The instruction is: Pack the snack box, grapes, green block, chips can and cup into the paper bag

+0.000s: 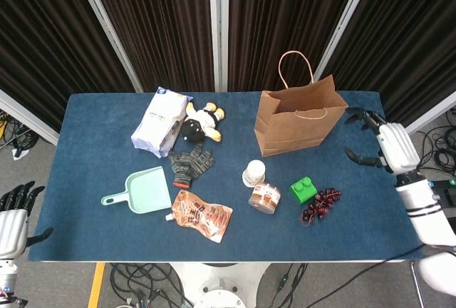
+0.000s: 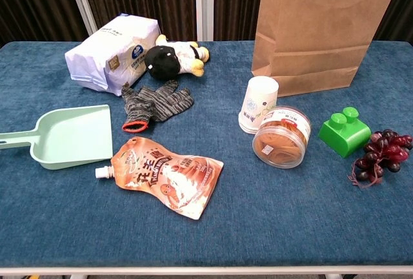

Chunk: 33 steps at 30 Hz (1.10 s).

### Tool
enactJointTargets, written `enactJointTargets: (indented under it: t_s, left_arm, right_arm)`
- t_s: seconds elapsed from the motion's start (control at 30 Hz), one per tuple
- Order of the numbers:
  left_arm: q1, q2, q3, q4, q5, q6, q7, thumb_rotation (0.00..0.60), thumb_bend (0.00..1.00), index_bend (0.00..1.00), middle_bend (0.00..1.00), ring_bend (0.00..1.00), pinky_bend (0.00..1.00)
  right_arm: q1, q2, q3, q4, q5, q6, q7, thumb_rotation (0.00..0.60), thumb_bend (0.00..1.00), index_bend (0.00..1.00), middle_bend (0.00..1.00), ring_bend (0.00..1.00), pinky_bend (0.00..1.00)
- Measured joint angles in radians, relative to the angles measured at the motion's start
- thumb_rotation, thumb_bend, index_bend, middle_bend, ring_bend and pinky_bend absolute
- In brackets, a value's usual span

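Nearby: cup [image 1: 254, 173] touching chips can [image 1: 265, 197] | green block [image 1: 303, 190] beside grapes [image 1: 320, 205]

Paper bag [image 2: 316, 27] top and handles cut off by chest view's upper edge, bag interior hidden in both views, dustpan [image 2: 64, 135] handle clipped at chest view's left edge, left hand [image 1: 14, 212] partly cut off at head view's left edge, cup [image 2: 258, 103] print too small to read

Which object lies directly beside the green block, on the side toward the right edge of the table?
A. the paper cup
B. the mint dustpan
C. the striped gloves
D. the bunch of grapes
D: the grapes lie just right of the green block, while the cup stands to its left.
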Motion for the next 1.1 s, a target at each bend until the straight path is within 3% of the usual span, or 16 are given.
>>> enactJointTargets:
  t_s: [0.17,0.27,0.5,0.77,1.1]
  left_arm:
    - [-0.003,0.003,-0.001,-0.017,0.007,0.005,0.014,0.6,0.04,0.24,0.2,0.12,0.15]
    - [-0.002,0.005,0.002,-0.025,0.008,0.006,0.022,0.6,0.04,0.24,0.2,0.12,0.15]
    - [0.006,0.007,0.007,-0.027,0.002,0.01,0.02,0.6,0.04,0.24,0.2,0.12,0.15]
    - [0.008,0.002,0.01,-0.019,0.0,0.006,0.007,0.6,0.04,0.24,0.2,0.12,0.15]
    - [0.01,-0.007,0.013,-0.001,-0.004,0.001,-0.011,0.6,0.04,0.24,0.2,0.12,0.15]
  right_arm:
    - [-0.054,0.053,-0.145,-0.001,-0.15,0.001,0.009,0.6,0.09,0.24,0.37,0.24,0.4]
    - [-0.058,0.042,-0.178,0.007,-0.173,-0.027,-0.038,0.6,0.06,0.24,0.35,0.23,0.4]
    - [-0.041,-0.072,-0.201,0.061,-0.127,-0.156,-0.255,0.6,0.01,0.19,0.26,0.12,0.32]
    - [-0.018,-0.228,-0.202,0.128,0.024,-0.295,-0.418,0.6,0.0,0.19,0.26,0.12,0.32]
    - [-0.012,-0.325,-0.2,0.19,0.071,-0.301,-0.509,0.6,0.05,0.18,0.26,0.12,0.31]
